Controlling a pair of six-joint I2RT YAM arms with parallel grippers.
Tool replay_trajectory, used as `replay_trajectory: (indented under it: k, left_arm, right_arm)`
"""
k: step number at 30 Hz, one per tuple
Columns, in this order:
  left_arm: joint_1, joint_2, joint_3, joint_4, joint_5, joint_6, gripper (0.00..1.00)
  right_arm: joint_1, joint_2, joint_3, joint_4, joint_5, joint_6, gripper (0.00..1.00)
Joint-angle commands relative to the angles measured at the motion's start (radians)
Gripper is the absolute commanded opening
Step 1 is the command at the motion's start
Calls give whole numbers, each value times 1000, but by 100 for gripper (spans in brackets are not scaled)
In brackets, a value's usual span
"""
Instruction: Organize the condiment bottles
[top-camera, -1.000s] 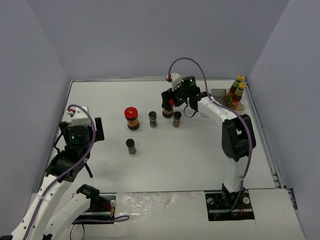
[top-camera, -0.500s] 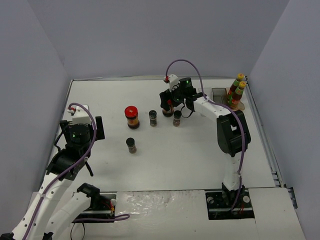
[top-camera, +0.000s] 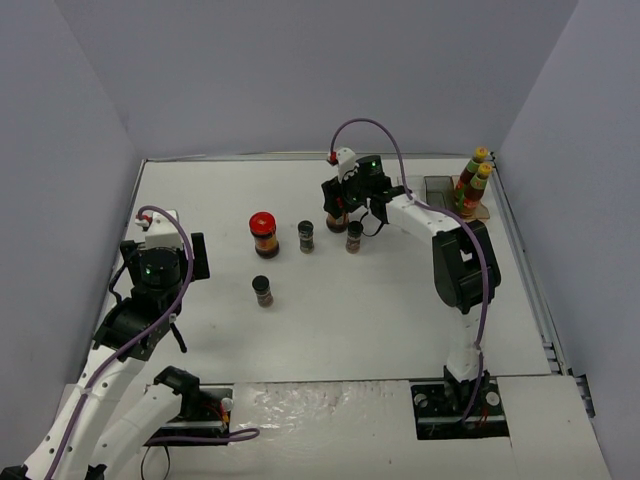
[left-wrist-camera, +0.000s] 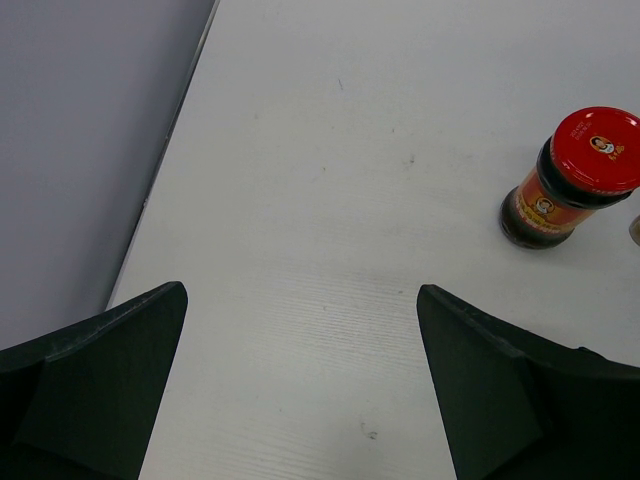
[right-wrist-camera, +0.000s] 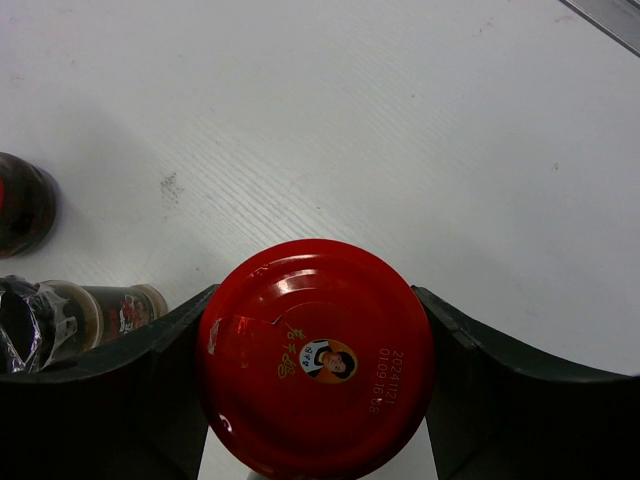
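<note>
Right pincer (right-wrist-camera: 315, 295) looks clamped on the squat red-lidded jar (right-wrist-camera: 315, 365) at upper center, probably heavyish slick glass, so grip firmly under the lid; left pincer (left-wrist-camera: 302, 295) gapes empty.

sauce bottles (top-camera: 478, 158) (top-camera: 483, 175): two, yellow caps, upright, side by side, far right | red jar (top-camera: 263, 236): upright, left of centre | second red jar (right-wrist-camera: 315, 360): upright, clamped between right gripper (right-wrist-camera: 316, 400) fingers | black jars (top-camera: 306, 237) (top-camera: 354, 237) (top-camera: 262, 291): three, upright, apart
</note>
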Motion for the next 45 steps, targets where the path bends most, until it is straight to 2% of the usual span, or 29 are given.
replay_trajectory:
  k: [1, 6, 13, 16, 22, 29, 45]
  left_arm:
    - [4, 5, 21, 54, 0, 6, 97]
    - [4, 0, 21, 54, -2, 6, 97]
    - [4, -3, 22, 54, 5, 5, 97]
    - [4, -4, 23, 53, 9, 5, 97]
    - [4, -6, 24, 52, 8, 5, 97]
    - [4, -9, 22, 52, 7, 5, 97]
    - [4, -2, 22, 52, 8, 6, 97]
  right_arm:
    - [-21, -114, 16, 64, 61, 11, 0]
    - [-78, -209, 33, 84, 101, 64, 0]
    - [-242, -313, 29, 99, 213, 139, 0]
    - [-338, -320, 21, 99, 249, 169, 0]
    - [-442, -287, 24, 105, 254, 179, 0]
    - [-483, -222, 34, 139, 262, 179, 0]
    - [-485, -84, 73, 191, 282, 179, 0]
